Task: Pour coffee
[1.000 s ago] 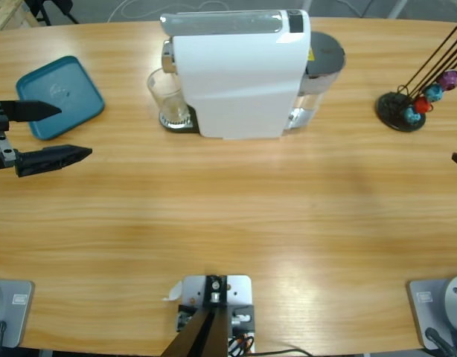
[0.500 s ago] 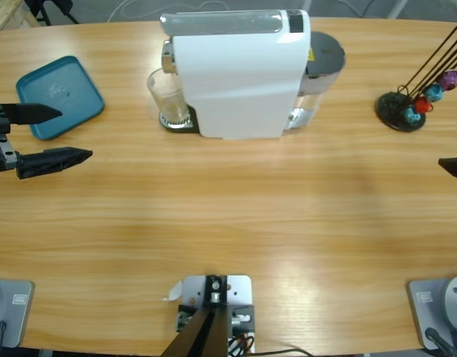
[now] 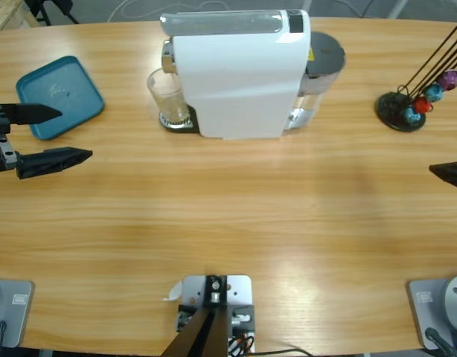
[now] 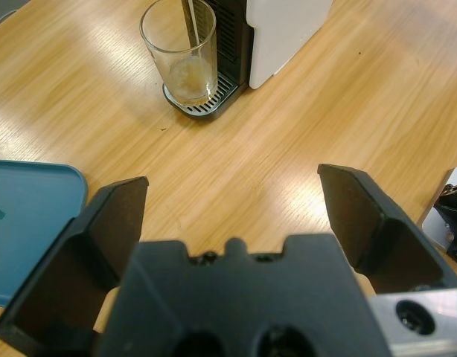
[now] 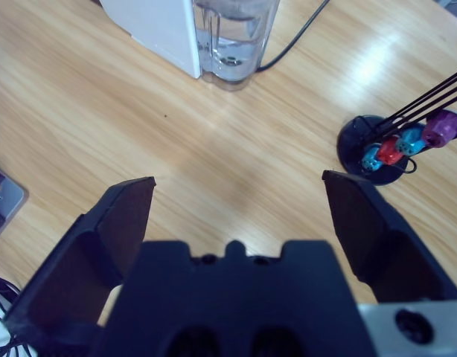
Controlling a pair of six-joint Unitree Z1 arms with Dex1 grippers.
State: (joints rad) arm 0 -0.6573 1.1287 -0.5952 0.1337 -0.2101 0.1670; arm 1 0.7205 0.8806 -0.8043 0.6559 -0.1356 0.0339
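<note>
- Two grippers are in your pictures, and both have their jaws spread wide with nothing between them.
- Your left gripper [image 3: 53, 134] sits at the left edge of the table [image 3: 228, 223], its jaws pointing toward the middle; one jaw tip lies over the near corner of the blue tray [image 3: 59, 95].
- From your left wrist view, the left gripper [image 4: 232, 201] looks along bare wood toward the glass [image 4: 179, 52], which stands well apart from it.
- Look at the coffee [image 4: 190, 76]: a shallow layer of pale amber-brown liquid, translucent, covering only the bottom of the clear glass.
- You can see a thin light streak running down inside the glass to the liquid.
- Your glass [image 3: 168, 97] stands upright on the slotted drip tray [image 4: 202, 104], just under the spout at the left end of the white coffee machine [image 3: 240, 71].
- Of your right gripper [image 3: 450, 174], only one black jaw tip shows in the high view, at the right edge of the table.
- In your right wrist view, the right gripper [image 5: 236, 201] faces the machine's clear water tank [image 5: 232, 41] and a black cable [image 5: 292, 37] beyond it.
- Near that gripper stands the capsule stand [image 5: 377, 152], a black base with thin rods bearing blue, red and purple capsules [image 5: 403, 141].
</note>
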